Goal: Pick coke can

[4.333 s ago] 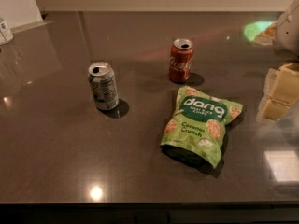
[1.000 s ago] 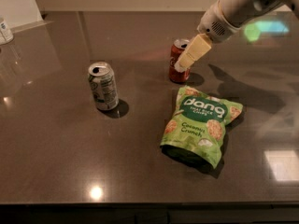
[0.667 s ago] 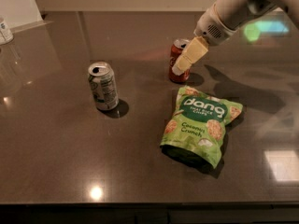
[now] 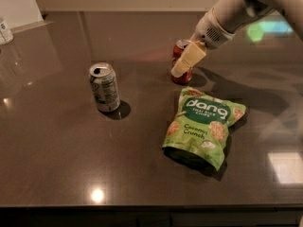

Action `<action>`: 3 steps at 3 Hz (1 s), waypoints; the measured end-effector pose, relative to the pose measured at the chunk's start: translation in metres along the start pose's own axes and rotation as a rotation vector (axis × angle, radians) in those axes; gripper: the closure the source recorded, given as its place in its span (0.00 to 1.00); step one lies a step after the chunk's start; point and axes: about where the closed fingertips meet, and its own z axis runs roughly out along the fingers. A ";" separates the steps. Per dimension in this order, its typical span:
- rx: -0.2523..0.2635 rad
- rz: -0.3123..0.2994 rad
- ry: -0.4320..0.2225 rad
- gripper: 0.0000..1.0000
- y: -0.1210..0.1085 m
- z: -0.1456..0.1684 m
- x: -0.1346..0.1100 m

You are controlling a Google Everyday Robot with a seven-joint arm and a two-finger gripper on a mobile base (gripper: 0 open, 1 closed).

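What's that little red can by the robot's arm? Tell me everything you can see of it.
The coke can is a small red, metal-looking drink can with a silvery top, standing upright on the dark glossy table. It sits just behind the green snack bag and, as the picture shows it, to the right of the silver can. The cream-coloured gripper reaches in from the upper right and covers its middle in this view; whether it touches the can cannot be told.

The gripper (image 4: 185, 64) is at the coke can (image 4: 182, 77). The snack bag (image 4: 203, 124) lies just in front of it. The silver can (image 4: 104, 87) stands well apart, with open table (image 4: 57, 150) between them.
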 end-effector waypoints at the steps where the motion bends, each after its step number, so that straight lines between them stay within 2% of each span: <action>1: -0.009 0.007 -0.009 0.40 -0.002 0.001 -0.003; 2: -0.012 0.009 -0.020 0.64 -0.004 -0.001 -0.006; 3: -0.014 -0.015 -0.038 0.95 0.000 -0.027 -0.017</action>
